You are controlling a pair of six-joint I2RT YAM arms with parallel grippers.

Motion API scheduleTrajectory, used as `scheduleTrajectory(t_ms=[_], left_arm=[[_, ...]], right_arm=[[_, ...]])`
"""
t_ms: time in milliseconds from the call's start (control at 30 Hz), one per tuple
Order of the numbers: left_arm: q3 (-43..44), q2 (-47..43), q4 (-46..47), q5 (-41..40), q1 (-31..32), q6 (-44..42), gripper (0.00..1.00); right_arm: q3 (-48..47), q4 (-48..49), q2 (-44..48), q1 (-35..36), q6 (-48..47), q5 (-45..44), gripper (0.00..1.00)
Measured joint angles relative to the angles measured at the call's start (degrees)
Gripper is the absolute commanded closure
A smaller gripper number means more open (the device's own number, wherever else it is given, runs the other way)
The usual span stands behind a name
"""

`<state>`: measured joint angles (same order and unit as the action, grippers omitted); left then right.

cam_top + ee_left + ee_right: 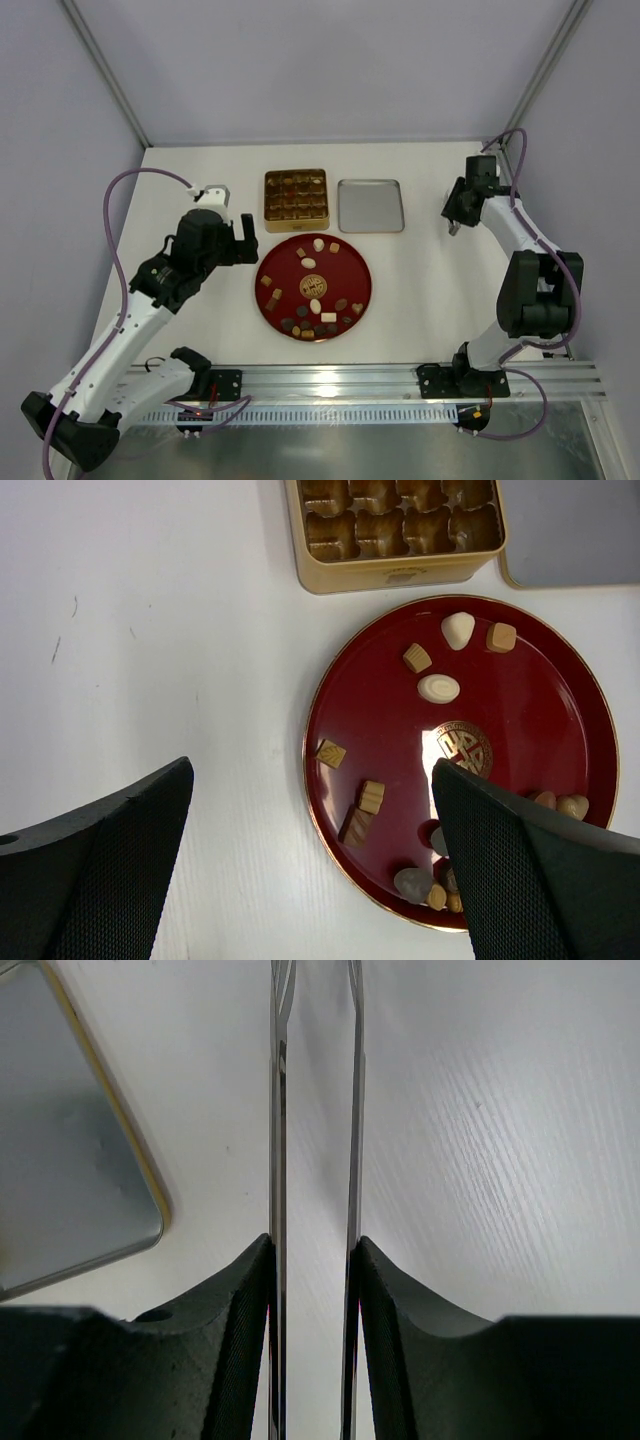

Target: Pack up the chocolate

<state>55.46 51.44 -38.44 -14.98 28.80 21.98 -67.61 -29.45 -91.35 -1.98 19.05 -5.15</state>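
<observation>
Several pieces of chocolate [318,245] in brown, tan and cream lie scattered on the red round plate [362,285] at the table's middle. The left wrist view shows the chocolate [438,688] up close on the plate [520,710]. My left gripper [240,243] hangs wide open and holds nothing, just left of the plate; in its own view the left gripper [312,770] straddles the plate's left rim. My right gripper [457,215] is far right, part open around thin metal tongs [277,1110] whose two blades run between its fingers, over bare table; its wrist camera shows the right gripper [314,1241] there.
The gold box [296,194] with gridded compartments stands just behind the plate, also in the left wrist view as the box [390,575]. Its grey lid [370,205] lies to the box's right, and the lid [60,1130] sits left of the tongs.
</observation>
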Motion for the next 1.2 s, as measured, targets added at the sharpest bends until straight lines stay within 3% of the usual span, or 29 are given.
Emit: scheduleTrajectory(t_ms=[333,1200], left_arm=[[0.0,-0.11,-0.02,0.59,0.0,0.0,0.0],[0.0,-0.09,0.0,2.16,0.0,0.04,0.0]], right_arm=[[2.38,4.52,-7.65,-1.27,0.42,0.04,0.45],[6.75,4.92,-7.89,-1.27,1.16,1.92,0.11]])
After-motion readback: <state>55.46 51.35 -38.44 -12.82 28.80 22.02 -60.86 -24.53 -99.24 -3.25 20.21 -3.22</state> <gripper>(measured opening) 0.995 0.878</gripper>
